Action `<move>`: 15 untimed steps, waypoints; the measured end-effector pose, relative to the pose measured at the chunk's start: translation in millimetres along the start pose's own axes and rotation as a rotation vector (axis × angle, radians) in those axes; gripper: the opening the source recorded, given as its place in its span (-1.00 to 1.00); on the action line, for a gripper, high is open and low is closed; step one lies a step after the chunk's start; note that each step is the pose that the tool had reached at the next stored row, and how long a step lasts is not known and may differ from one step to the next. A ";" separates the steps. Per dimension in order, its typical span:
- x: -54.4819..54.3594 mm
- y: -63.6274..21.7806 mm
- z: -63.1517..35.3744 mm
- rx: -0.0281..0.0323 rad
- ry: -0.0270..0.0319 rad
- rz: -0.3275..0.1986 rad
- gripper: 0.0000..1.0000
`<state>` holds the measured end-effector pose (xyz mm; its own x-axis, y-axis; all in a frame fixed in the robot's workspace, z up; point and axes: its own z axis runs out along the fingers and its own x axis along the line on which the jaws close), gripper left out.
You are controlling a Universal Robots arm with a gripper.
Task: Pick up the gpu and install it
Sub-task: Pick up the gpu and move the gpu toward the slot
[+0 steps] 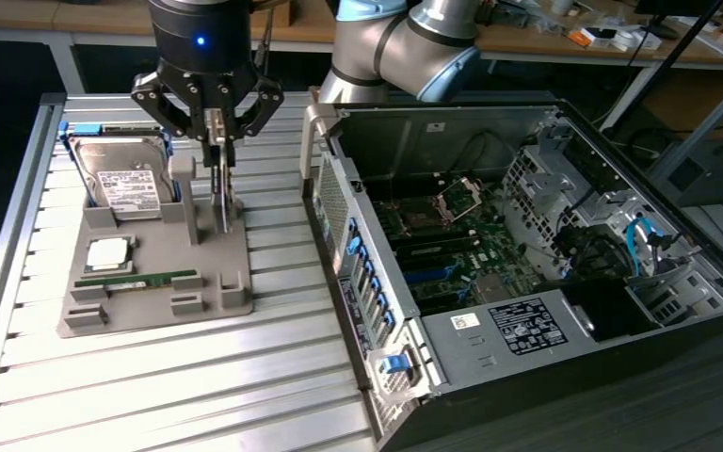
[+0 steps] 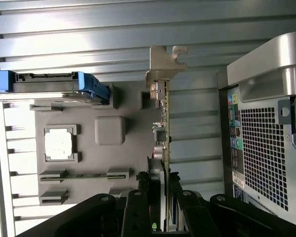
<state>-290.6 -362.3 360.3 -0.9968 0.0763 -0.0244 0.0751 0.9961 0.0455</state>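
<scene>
The gpu [image 1: 222,193] is a thin dark card standing on edge over the grey fixture tray [image 1: 217,301] at the exterior view's left. My gripper [image 1: 218,141] comes down from above and is shut on its upper edge. The card's lower end is level with the tray's upright holder; I cannot tell whether it still rests there. In the wrist view the gpu [image 2: 163,118] appears edge-on, its silver end bracket [image 2: 162,64] at the far end, and my gripper [image 2: 161,197] clamps it between black fingers [image 2: 138,207].
On the tray lie a silver hard drive [image 1: 129,179], a square processor [image 1: 108,252] and a green memory stick [image 1: 136,280]. The open computer case [image 1: 361,235] with its motherboard [image 1: 462,254] lies at the exterior view's right on the slatted metal table [image 1: 148,377].
</scene>
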 end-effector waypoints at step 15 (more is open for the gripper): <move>-0.2 0.4 -8.9 -0.0012 0.0001 0.000 -0.47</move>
<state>-290.6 -362.3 369.2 -0.9968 0.0763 -0.0243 0.0751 0.9961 0.0466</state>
